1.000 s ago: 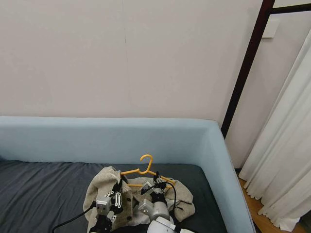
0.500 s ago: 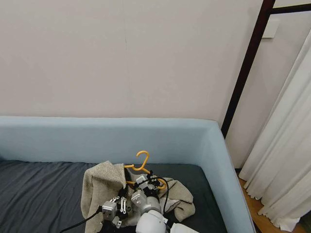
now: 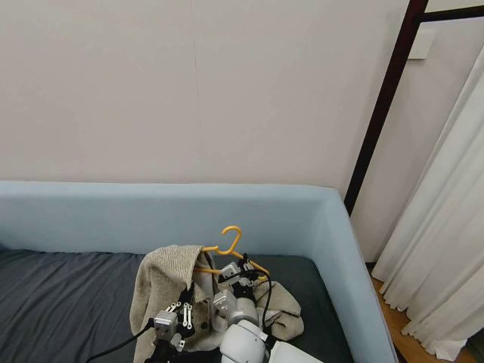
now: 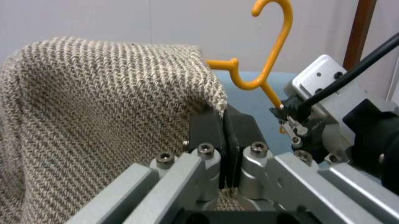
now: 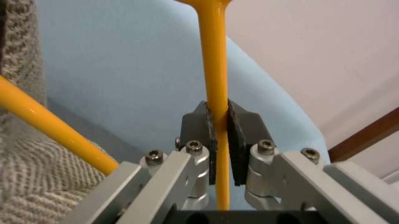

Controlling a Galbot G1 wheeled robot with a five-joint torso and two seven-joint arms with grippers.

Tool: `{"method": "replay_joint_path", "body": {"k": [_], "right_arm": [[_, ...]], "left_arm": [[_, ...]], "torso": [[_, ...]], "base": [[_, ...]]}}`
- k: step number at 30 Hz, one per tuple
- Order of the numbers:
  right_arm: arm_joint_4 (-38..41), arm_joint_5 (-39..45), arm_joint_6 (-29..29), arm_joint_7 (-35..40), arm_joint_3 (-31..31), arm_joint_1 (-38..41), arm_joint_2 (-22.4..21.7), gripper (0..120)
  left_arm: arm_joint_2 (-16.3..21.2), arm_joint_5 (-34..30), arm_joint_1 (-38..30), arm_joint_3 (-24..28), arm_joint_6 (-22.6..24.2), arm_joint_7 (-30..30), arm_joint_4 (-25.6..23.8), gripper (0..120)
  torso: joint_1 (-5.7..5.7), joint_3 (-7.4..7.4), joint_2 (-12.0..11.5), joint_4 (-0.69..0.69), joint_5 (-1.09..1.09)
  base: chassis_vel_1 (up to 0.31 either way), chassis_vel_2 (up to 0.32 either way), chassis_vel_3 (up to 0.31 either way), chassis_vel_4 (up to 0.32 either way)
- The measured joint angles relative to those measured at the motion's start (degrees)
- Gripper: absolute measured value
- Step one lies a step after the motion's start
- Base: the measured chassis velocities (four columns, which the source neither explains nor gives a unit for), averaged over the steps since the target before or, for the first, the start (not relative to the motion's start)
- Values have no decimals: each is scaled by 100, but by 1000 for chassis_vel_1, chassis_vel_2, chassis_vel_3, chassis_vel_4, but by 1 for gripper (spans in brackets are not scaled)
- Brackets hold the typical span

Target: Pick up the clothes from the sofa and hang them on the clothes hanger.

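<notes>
Hanging half-raised above the sofa (image 3: pixel 76 219) in the head view, the beige sweater (image 3: pixel 162 276) sits on the yellow hanger (image 3: pixel 231 243), its gripped arm running ten to four o'clock. Left wrist view — the left pincer (image 4: pixel 223 140) is clamped on the knit's edge. Right wrist view — the right pincer (image 5: pixel 219 126) grips the hanger's right shoulder arm, nearer the hook.

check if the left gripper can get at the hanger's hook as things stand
Probably not: the left gripper is shut on the sweater. The hanger hook stands free above the right gripper.
</notes>
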Motion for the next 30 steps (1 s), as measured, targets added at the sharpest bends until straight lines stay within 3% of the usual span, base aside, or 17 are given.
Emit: {"method": "replay_joint_path", "body": {"k": [3, 7, 11, 19, 22, 24, 25, 27, 28, 30], "right_arm": [[11, 0, 33, 0, 0, -2, 14, 5], [-127, -127, 402, -4, 69, 15, 131, 5], [-360, -320, 824, -13, 131, 16, 247, 5], [-837, -602, 1370, -74, 322, -57, 430, 5], [-905, -715, 1496, -93, 381, -91, 448, 5], [-894, -771, 1530, -104, 416, -138, 428, 5], [-894, -771, 1530, -104, 416, -138, 428, 5], [-861, -974, 1606, -128, 483, -200, 366, 5], [-861, -974, 1606, -128, 483, -200, 366, 5], [-886, -1261, 1768, -176, 516, -226, 318, 5]], "left_arm": [[-2, 64, 0, 0, -42, -1, 43, 4], [-23, 179, -1, 2, -183, 3, 142, 25], [10, 255, 39, -64, -389, 90, 158, 39], [382, 88, 252, -314, -664, 137, -19, 66], [587, -265, 364, -482, -890, 375, -241, 76], [1011, -801, 405, -691, -990, 623, -520, 87], [1011, -801, 405, -691, -990, 623, -520, 87], [1583, -1439, 321, -1010, -912, 792, -672, 97], [1583, -1439, 321, -1010, -912, 792, -672, 97], [2301, -2388, 135, -1433, -703, 1097, -634, 100]], "torso": [[0, 0, 0, 0, 0], [0, 0, 0, 0, 0], [0, 0, 0, 0, -1], [0, 0, 0, -1, -1], [0, 0, 0, 1, -1], [0, 0, 0, 2, 0], [0, 0, 0, 2, 0], [0, 0, 0, -1, -1], [0, 0, 0, -1, -1], [0, 0, 0, -1, -1]], "base": [[0, 0, 0, 0], [0, 0, 0, 0], [0, 0, 0, 0], [0, 0, 0, 0], [0, 0, 0, 0], [0, 0, 0, 0], [0, 0, 0, 0], [0, 0, 0, 0], [0, 0, 0, 0], [0, 0, 0, 0]]}}
